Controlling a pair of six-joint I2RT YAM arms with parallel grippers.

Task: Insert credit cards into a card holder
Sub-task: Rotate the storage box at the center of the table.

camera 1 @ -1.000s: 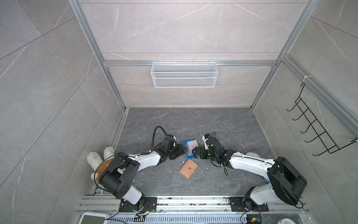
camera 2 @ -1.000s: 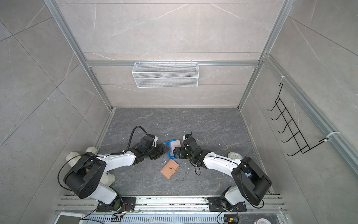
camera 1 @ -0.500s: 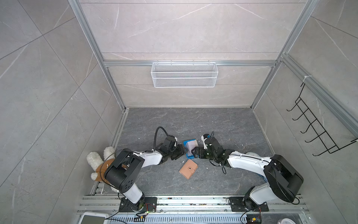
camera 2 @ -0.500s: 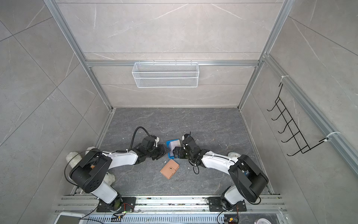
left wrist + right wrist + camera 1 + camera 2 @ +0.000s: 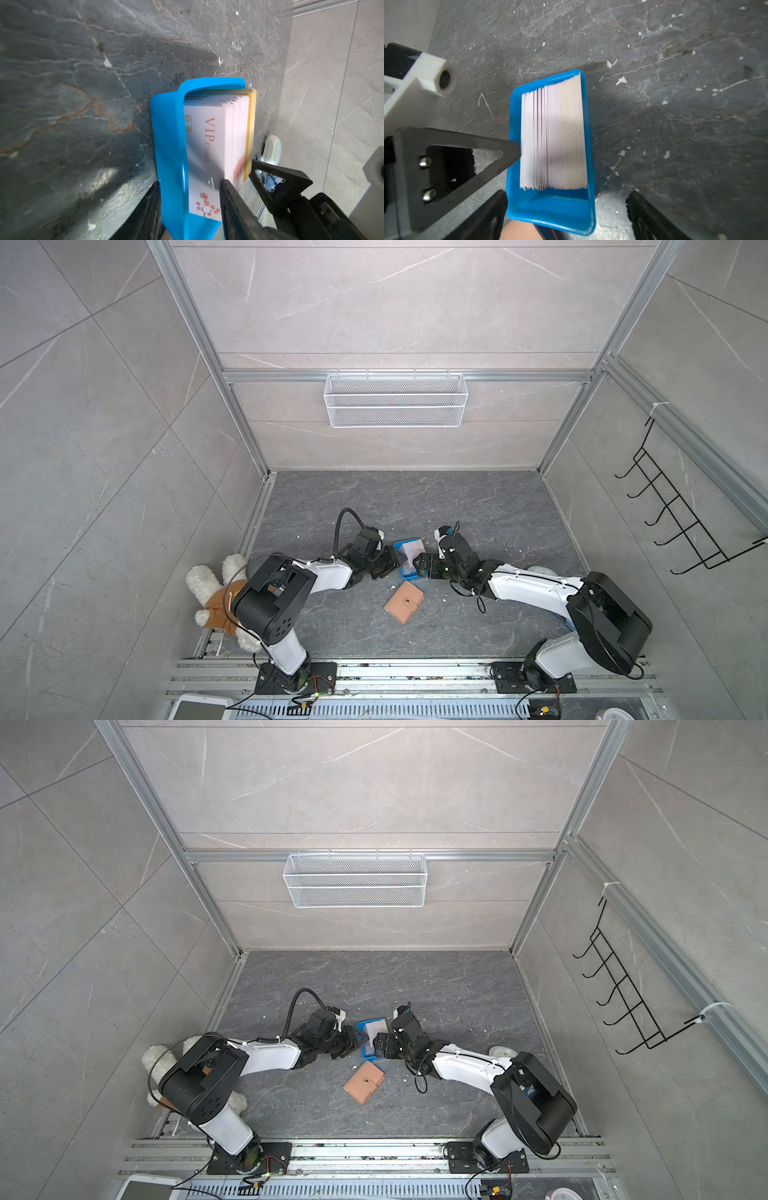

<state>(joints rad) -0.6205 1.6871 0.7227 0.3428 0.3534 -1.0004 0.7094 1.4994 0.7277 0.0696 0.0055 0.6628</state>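
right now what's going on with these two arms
Both arms are working at the small blue plastic tray, where a stack of white-to-pink plastic credit cards stands on edge. The left gripper has one finger outside the tray's wall and the other at the front cards; whether it pinches anything cannot be told. The right gripper is wide open astride one end of the tray. The tan leather-like card holder lies closed nearby, untouched.

Bore, on the veined grey stone tabletop (image 5: 415, 506), a blue plastic tray (image 5: 550, 209), a closed card holder (image 5: 404, 602) and white flecks (image 5: 620, 80).
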